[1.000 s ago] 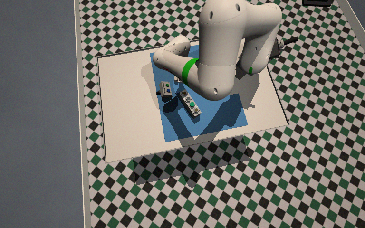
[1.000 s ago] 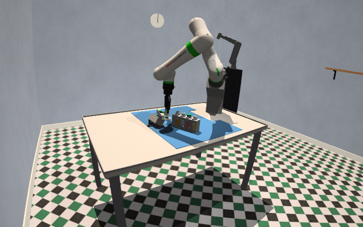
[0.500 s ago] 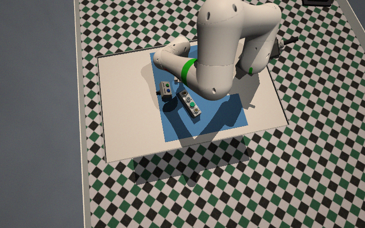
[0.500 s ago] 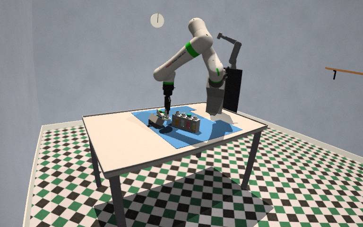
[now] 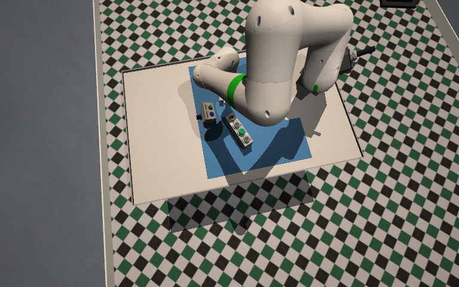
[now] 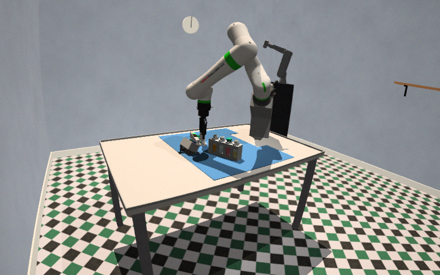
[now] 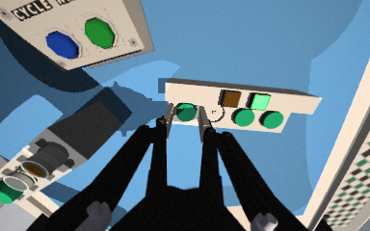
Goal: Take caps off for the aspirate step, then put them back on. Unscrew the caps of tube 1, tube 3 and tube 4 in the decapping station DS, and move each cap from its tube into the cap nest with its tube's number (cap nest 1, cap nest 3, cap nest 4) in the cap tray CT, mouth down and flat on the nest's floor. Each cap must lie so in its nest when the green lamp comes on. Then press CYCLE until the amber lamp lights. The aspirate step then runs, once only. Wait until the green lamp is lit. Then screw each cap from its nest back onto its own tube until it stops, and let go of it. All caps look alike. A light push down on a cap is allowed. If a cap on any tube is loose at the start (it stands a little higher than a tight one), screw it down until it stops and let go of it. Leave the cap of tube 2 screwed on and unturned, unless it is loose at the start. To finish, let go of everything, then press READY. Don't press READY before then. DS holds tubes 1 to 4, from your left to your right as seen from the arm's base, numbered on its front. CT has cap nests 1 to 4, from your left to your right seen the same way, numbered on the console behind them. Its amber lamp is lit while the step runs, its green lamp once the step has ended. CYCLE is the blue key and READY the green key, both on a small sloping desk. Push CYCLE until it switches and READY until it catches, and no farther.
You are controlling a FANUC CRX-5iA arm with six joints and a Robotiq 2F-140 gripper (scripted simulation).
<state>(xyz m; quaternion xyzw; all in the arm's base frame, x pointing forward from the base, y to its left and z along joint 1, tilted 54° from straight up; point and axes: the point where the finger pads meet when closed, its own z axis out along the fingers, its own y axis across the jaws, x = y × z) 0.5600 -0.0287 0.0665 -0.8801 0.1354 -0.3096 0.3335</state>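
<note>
In the wrist view my gripper [image 7: 186, 112] is open, with its fingertips either side of the green cap in cap nest 1 [image 7: 185, 112] of the cap tray CT [image 7: 241, 107]. I cannot tell whether the pads touch it. Nest 2 [image 7: 215, 115] is empty. Nests 3 [image 7: 244, 117] and 4 [image 7: 273, 119] each hold a green cap. The green lamp [image 7: 260, 101] is lit and the amber lamp [image 7: 231, 98] is dark. The decapping station DS [image 5: 238, 130] has one green cap, on tube 2 [image 5: 241, 131]; the other tubes stand open. In the exterior view the gripper [image 6: 202, 141] hangs straight down just behind the key desk.
The sloping desk [image 5: 207, 111] with the blue CYCLE key [image 7: 62, 44] and green READY key [image 7: 100, 33] stands close beside the tray. DS shows at the lower left of the wrist view [image 7: 29, 173]. The arm hides the tray in the top view.
</note>
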